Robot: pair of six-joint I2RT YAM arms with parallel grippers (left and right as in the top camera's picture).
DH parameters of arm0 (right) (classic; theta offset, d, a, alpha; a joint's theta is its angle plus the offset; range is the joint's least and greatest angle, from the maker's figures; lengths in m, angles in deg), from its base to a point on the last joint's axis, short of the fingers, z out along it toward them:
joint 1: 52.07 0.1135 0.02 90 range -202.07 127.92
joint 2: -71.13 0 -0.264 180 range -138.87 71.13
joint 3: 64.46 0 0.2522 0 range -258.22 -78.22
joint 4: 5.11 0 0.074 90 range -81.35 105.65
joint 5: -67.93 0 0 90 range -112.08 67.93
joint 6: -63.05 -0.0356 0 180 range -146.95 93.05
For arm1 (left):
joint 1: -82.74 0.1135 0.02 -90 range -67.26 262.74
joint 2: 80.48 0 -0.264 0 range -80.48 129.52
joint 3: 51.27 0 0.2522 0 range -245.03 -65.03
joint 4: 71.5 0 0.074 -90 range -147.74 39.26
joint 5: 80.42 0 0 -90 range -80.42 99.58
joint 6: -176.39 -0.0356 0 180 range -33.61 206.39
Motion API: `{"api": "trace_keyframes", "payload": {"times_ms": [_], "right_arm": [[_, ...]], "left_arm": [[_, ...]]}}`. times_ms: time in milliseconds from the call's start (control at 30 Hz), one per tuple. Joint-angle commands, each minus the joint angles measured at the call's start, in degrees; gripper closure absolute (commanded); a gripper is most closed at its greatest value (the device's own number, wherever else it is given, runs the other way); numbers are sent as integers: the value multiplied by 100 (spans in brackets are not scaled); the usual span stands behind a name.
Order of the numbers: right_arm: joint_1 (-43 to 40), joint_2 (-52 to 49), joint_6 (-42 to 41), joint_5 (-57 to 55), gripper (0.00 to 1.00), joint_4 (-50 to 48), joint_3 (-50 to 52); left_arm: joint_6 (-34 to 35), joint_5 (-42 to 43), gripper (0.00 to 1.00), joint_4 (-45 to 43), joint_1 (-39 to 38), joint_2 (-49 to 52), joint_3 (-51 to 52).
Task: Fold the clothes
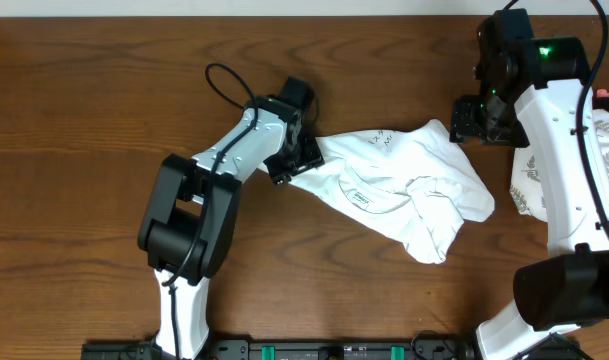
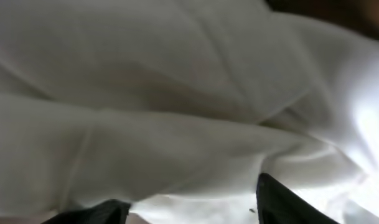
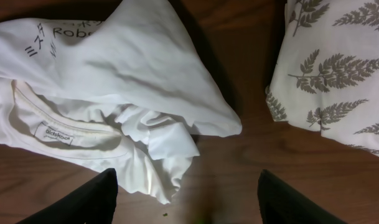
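The white T-shirt [image 1: 404, 185] lies crumpled in the middle of the wooden table, collar and neck label facing up, grey lettering near its top edge. The green-and-black graphic is hidden. My left gripper [image 1: 302, 158] is at the shirt's left edge; in the left wrist view the white cloth [image 2: 177, 106] fills the frame and the fingers [image 2: 192, 208] stand wide apart, open, with cloth between them. My right gripper [image 1: 472, 120] hovers just right of the shirt's top right corner, open and empty [image 3: 188, 202], over bare wood beside the shirt [image 3: 114, 93].
A folded white cloth with a grey fern print [image 1: 604, 165] lies at the right edge, partly under my right arm; it also shows in the right wrist view [image 3: 338, 68]. A black cable [image 1: 224, 85] loops behind the left arm.
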Motion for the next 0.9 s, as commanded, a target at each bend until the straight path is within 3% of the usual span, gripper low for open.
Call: {"api": "trace_keyframes", "payload": {"times_ms": [0, 67, 167, 433, 633, 867], "right_arm": [[-42, 83, 76, -59, 30, 11, -9], [-42, 83, 76, -59, 30, 11, -9], [-42, 83, 76, -59, 30, 17, -9], [-42, 83, 79, -59, 29, 35, -9], [-48, 63, 1032, 540, 30, 588, -4], [76, 42, 1266, 955, 28, 487, 546]], "left_arm": [[39, -138, 48, 35, 7, 227, 4], [37, -140, 63, 28, 7, 227, 4], [11, -140, 94, 9, 26, 212, 2], [-715, -249, 94, 378, 195, -413, 2], [-1091, -2177, 94, 1161, 651, -1550, 2], [-1263, -2321, 94, 1047, 1134, -2391, 2]]}}
